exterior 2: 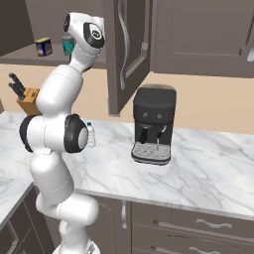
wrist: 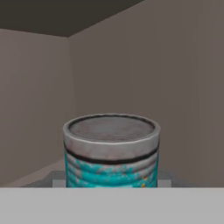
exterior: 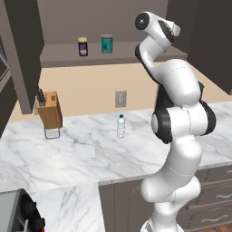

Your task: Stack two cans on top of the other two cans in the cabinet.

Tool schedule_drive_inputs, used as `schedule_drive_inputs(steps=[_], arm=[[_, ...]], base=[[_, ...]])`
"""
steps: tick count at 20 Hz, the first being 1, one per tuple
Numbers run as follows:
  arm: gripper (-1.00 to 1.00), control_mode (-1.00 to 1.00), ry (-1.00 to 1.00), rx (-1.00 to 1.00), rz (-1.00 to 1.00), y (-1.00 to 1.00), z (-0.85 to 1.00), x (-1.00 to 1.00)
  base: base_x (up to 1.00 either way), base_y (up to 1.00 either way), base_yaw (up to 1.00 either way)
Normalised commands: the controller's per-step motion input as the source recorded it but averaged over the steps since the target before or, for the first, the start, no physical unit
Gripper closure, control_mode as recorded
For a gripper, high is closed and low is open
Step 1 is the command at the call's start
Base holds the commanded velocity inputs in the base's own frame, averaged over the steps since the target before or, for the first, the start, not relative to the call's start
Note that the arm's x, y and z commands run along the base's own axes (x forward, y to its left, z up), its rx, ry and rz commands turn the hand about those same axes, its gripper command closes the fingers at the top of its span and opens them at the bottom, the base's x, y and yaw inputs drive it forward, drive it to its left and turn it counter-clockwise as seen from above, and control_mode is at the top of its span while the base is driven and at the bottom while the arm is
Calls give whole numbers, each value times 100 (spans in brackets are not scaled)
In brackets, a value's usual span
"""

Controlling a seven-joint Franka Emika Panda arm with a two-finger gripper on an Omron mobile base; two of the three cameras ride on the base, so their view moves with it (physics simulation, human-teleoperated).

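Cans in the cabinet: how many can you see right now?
3. A dark blue can stands on the cabinet shelf, a teal can is to its right, and a second teal can is close before the hand camera. The arm may hide others.

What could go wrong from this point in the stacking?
The gripper is shut on a teal can deep inside the cabinet, so the walls close by could catch a careless lift. The dark blue can is narrow: a can set off-centre on it may tip. A second teal can stands beside it and could be bumped.
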Motion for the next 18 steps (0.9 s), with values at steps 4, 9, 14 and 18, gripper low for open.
schedule_drive_inputs(steps=[4,9,14,18], arm=[[100,-100,0,0,0,0,-3,12],[100,-100,0,0,0,0,-2,4],[100,-100,0,-1,0,0,-10,0],[100,-100,0,-3,1,-2,-13,5]], base=[[0,0,0],[0,0,0],[0,0,0],[0,0,0]])
